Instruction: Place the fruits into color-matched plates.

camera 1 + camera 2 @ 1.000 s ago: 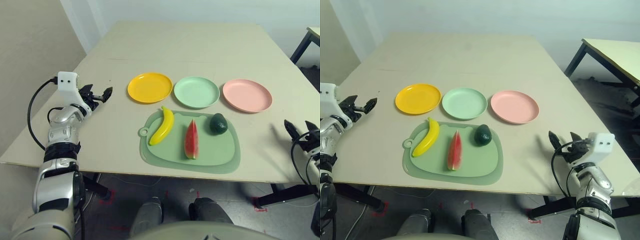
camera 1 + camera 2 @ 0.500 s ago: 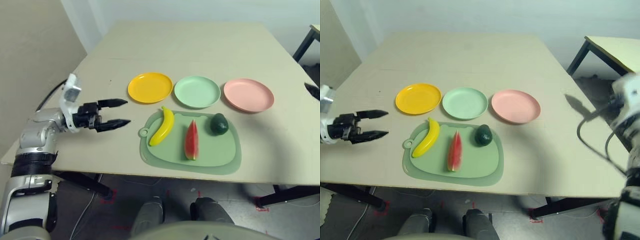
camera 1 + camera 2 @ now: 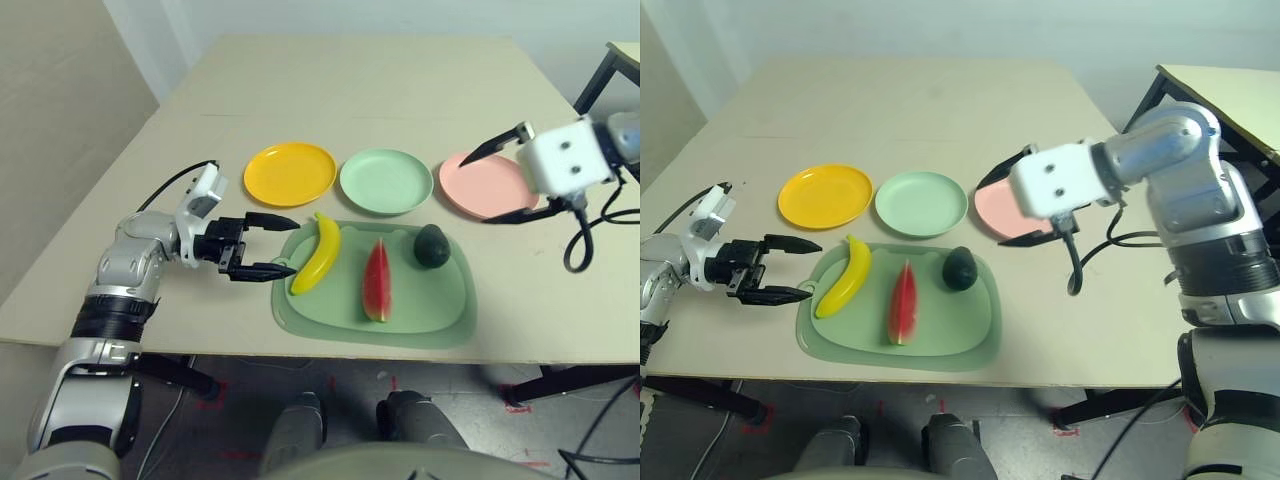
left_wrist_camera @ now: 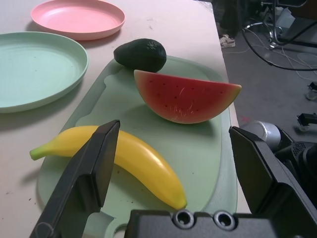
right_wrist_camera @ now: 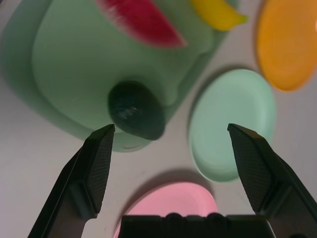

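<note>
The right arm has swung in from the robot's right edge of the tabletop [image 3: 560,290], and its fingers [image 3: 507,180] now hang over the pink plate [image 3: 475,180], spread wide with nothing between them. The left arm has come further in as well: its fingers [image 3: 278,245], also spread and empty, have closed the distance to the banana [image 3: 318,258] and now point at it from just beside the cutting mat [image 3: 420,318]. The fruits and plates lie as they did a moment ago; only the arms are somewhere new.

For the task, this looks like the reaching stage, with no fruit placed. The left arm seems bound for the banana, which belongs on the yellow plate [image 3: 290,174]. The right arm is probably heading for the avocado [image 3: 432,246], whose match is the mint green plate [image 3: 386,182]; the watermelon [image 3: 377,283] should go to the pink one. Both arms working close together could get in each other's way over the mat, and the smooth, rounded avocado may roll if it is nudged off-centre.

Counted out: three fruits, namely one banana, one watermelon wedge and one avocado, all resting on the one mat, apart from each other, with the watermelon between the other two. Three plates stand in a row beyond the mat, one yellow, one green, one pink, all without fruit. Two arms, two pairs of open fingers.
</note>
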{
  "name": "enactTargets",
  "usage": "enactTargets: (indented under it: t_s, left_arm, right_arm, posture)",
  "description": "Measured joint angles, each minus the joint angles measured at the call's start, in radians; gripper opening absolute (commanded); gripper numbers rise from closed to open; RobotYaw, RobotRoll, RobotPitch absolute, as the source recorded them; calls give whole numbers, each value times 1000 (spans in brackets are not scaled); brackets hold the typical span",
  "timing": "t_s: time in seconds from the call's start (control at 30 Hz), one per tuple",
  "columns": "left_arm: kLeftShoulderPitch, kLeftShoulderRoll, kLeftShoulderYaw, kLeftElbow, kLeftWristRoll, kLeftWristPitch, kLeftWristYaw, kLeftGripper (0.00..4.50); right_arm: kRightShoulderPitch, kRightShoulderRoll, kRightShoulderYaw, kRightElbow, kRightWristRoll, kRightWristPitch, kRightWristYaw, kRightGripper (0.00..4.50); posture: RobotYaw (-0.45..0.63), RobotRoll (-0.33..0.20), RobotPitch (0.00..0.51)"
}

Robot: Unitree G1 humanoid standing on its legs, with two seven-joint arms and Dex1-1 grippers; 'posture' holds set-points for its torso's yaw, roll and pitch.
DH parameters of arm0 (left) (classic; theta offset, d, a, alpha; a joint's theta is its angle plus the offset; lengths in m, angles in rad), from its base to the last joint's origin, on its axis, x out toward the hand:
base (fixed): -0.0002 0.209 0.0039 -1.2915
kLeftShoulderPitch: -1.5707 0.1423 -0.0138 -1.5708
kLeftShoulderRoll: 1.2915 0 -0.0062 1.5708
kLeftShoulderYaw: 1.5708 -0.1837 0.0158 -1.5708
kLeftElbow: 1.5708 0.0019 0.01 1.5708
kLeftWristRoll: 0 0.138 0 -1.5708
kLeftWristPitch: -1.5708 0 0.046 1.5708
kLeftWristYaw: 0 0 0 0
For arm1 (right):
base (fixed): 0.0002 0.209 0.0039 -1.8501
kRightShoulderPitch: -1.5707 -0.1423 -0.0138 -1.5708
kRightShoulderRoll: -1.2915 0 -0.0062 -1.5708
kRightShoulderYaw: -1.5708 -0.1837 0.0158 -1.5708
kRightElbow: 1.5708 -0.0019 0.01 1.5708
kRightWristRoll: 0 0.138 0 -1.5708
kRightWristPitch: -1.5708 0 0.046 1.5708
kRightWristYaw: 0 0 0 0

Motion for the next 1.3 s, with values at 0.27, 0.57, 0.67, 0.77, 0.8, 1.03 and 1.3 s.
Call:
enactTargets:
  t_s: [0.27, 0.57, 0.67, 0.77, 0.8, 1.03, 1.3]
  left_arm:
    - [52, 0, 7, -42, -3, 12, 62, 4500]
    - [56, -21, 18, -77, -2, 12, 141, 4500]
    - [56, -16, 18, -77, -1, 9, 143, 4500]
    - [56, -6, 19, -76, 0, 7, 143, 4500]
    - [56, -4, 19, -76, -1, 7, 143, 4500]
    - [71, 8, 20, -89, -2, 7, 149, 4500]
    - [76, 10, 23, -106, -2, -5, 158, 4500]
  right_arm:
    - [-120, 59, 219, 220, -130, -251, 3, 4482]
    - [-128, 259, 230, 407, -245, -326, -7, 4482]
    - [-128, 293, 230, 446, -269, -357, -12, 4482]
    - [-128, 309, 230, 471, -284, -386, -5, 4482]
    - [-128, 311, 230, 478, -288, -398, -3, 4482]
    - [-148, 316, 232, 571, -365, -479, -2, 4482]
    - [-158, 357, 234, 662, -409, -478, -2, 4482]
  posture:
    - [25, 0, 75]
    - [49, 0, 85]
    - [60, 0, 90]
    - [65, 0, 92]
    - [65, 0, 93]
    - [76, 0, 94]
    - [96, 0, 90]
